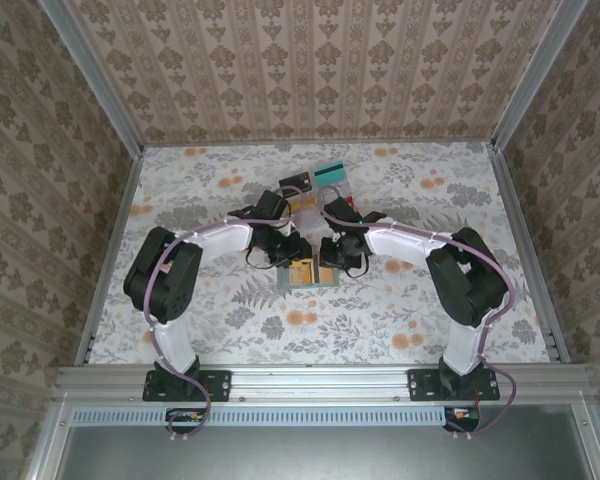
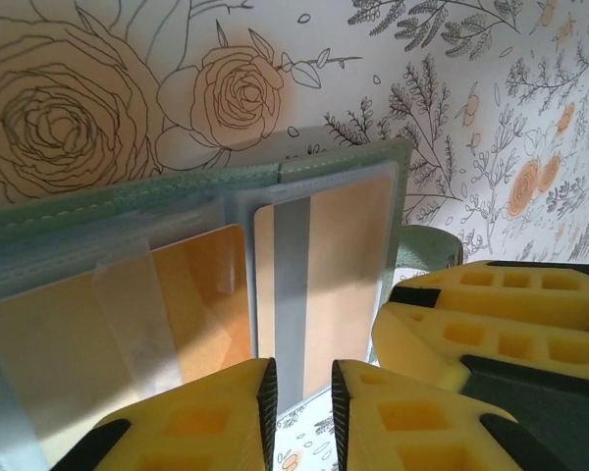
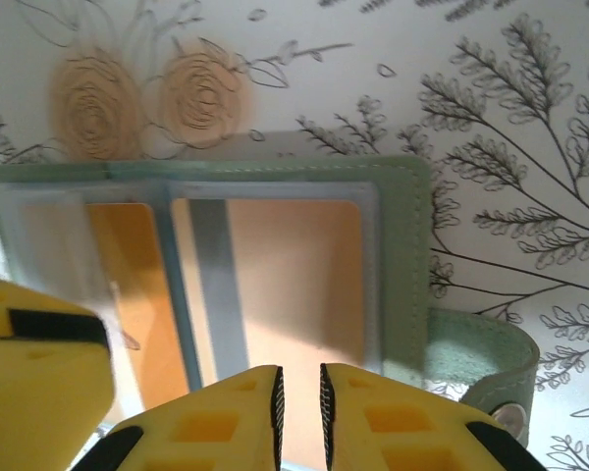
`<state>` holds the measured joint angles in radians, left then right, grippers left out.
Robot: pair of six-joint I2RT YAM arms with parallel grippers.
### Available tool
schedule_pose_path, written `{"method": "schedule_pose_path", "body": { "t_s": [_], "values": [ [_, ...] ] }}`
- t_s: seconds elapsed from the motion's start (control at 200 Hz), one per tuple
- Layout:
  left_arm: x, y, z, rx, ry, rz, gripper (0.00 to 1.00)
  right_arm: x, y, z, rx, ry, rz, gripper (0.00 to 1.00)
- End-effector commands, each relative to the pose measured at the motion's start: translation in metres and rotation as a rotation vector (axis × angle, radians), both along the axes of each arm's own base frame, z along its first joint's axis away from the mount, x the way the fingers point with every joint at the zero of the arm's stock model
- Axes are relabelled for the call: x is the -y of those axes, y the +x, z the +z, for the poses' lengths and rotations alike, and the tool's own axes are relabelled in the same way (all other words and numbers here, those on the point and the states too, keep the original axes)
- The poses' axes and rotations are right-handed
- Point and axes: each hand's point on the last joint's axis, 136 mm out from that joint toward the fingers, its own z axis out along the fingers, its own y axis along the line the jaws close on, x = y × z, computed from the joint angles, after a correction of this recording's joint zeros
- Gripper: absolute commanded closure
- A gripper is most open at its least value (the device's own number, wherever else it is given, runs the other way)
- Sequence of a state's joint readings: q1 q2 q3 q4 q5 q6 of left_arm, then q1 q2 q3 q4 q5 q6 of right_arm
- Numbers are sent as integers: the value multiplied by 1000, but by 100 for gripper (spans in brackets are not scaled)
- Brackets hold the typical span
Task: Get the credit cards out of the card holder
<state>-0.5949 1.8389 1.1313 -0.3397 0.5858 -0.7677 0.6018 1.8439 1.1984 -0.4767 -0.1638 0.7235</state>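
Observation:
The grey-green card holder (image 1: 310, 286) lies open on the flowered table between both arms. In the left wrist view the card holder (image 2: 128, 196) keeps two orange-yellow credit cards in its pale pockets: one plain (image 2: 108, 314), one with a grey stripe (image 2: 324, 285). My left gripper (image 2: 304, 378) hovers at the striped card's near edge, its jaws a narrow gap apart with nothing between them. My right gripper (image 3: 299, 383) stands over the same striped card (image 3: 285, 285), its jaws also slightly apart. The right gripper's yellow fingers (image 2: 491, 314) crowd in beside the left gripper.
A teal card (image 1: 330, 170) and a dark card (image 1: 295, 183) lie at the back by small clear boxes (image 1: 310, 205). The holder's strap with a snap (image 3: 481, 368) sticks out on its right. Patterned walls and metal rails close in the table.

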Motion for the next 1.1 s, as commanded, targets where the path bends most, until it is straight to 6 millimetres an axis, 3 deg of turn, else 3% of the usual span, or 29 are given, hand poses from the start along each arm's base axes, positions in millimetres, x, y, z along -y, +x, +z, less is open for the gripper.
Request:
{"method": "schedule_pose_path", "body": {
  "t_s": [0.0, 0.22, 0.625, 0.84, 1.095],
  "values": [
    [6, 1, -4, -17, 7, 5, 76, 10, -1, -7, -31, -38, -46, 79],
    [5, -1, -17, -43, 43, 10, 76, 13, 0, -14, -46, -23, -63, 78],
    [0, -6, -37, -81, 82, 0, 73, 0, -7, -37, -120, 34, -35, 81],
    [5, -6, -32, -80, 26, -15, 74, 3, -8, -40, -127, 16, -36, 82],
    [13, -4, -5, -38, -116, -56, 79, 16, -11, -48, -141, -59, -48, 82]
  ]
}}
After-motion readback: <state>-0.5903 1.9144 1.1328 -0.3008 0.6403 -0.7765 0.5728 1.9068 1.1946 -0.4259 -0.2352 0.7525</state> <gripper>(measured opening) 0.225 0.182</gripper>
